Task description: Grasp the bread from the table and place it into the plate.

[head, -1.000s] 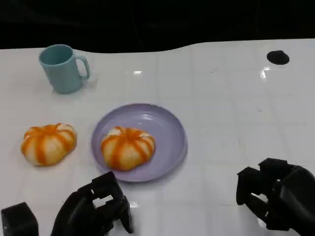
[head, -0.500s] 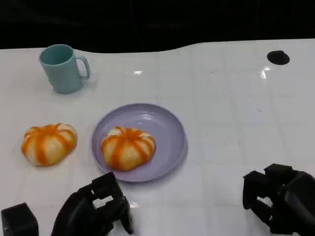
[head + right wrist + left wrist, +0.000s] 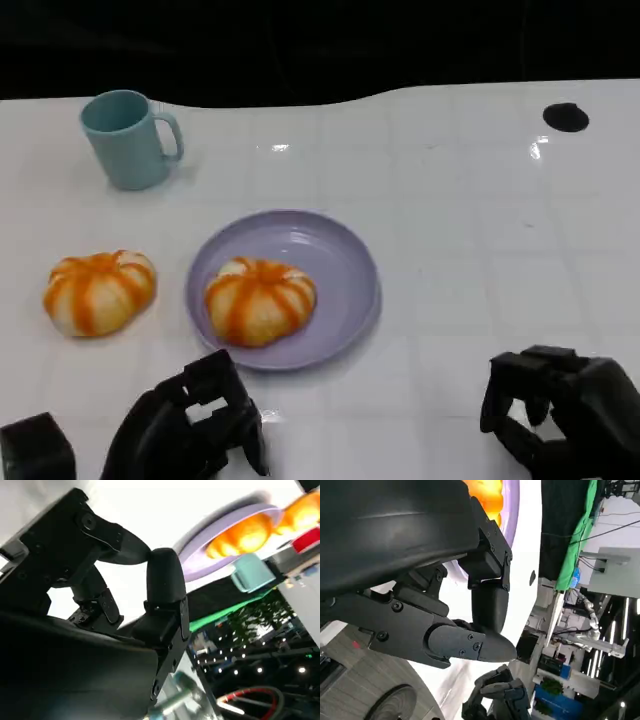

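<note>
The bread left on the table lies ahead and outward of my left hand (fingers loosely curled, holding nothing), beside the plate, much nearer than to my empty right hand.

You have two orange-striped bread rolls, one on the table and one in the plate, plus one lilac plate, one teal mug and one black disc.
</note>
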### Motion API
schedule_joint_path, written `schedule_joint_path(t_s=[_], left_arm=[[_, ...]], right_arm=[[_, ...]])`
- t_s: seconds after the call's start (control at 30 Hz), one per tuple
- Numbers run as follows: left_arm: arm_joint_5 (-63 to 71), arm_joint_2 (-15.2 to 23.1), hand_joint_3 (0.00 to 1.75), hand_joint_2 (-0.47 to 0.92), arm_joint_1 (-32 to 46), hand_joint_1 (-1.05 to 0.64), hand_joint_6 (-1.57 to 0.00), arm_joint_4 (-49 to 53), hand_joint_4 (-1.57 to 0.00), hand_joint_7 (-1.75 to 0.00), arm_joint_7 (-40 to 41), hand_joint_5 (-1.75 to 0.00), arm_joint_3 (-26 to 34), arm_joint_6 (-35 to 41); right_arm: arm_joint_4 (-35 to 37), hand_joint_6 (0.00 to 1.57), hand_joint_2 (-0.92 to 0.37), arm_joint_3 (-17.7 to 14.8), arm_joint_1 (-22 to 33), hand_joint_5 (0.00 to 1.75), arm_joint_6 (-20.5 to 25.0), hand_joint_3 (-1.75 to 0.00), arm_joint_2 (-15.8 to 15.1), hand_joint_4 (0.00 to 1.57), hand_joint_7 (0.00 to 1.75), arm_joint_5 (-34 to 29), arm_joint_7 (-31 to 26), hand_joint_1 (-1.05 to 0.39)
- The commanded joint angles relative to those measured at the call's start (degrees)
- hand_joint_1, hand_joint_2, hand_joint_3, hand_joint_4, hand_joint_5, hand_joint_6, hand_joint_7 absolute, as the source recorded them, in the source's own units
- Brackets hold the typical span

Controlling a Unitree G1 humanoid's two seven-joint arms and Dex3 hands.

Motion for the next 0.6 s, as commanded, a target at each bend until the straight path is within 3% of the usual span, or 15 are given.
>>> schedule_joint_path(t_s=[0.03, 0.3, 0.6], left_arm=[[0.1, 1.1, 0.21, 0.92, 0.2, -0.63, -0.7, 0.4, -0.79, -1.54, -0.4, -1.75, 0.2, -1.1], [-0.4, 1.2, 0.21, 0.92, 0.4, -0.62, -0.71, -0.1, -0.8, -1.56, -0.7, -1.75, 0.2, 0.1], [0.0, 1.3, 0.22, 0.92, 0.1, -0.62, -0.7, 0.4, -0.79, -1.54, -0.3, -1.75, 0.3, -0.8]], right_arm=[[1.9, 0.87, -0.24, -1.7, -0.8, 1.71, -2.9, -1.36, 0.4, 0.88, 1.27, 3.9, 3.5, -0.17], [1.3, 0.89, -0.22, -3.6, 0.0, 1.7, -2.9, -1.37, 1.5, 0.9, 1.26, 4.7, 6.6, -0.19], [2.3, 0.89, -0.22, -4.5, -0.4, 1.71, -3.2, -1.38, 2.1, 0.89, 1.26, 3.4, 6.2, -0.17]])
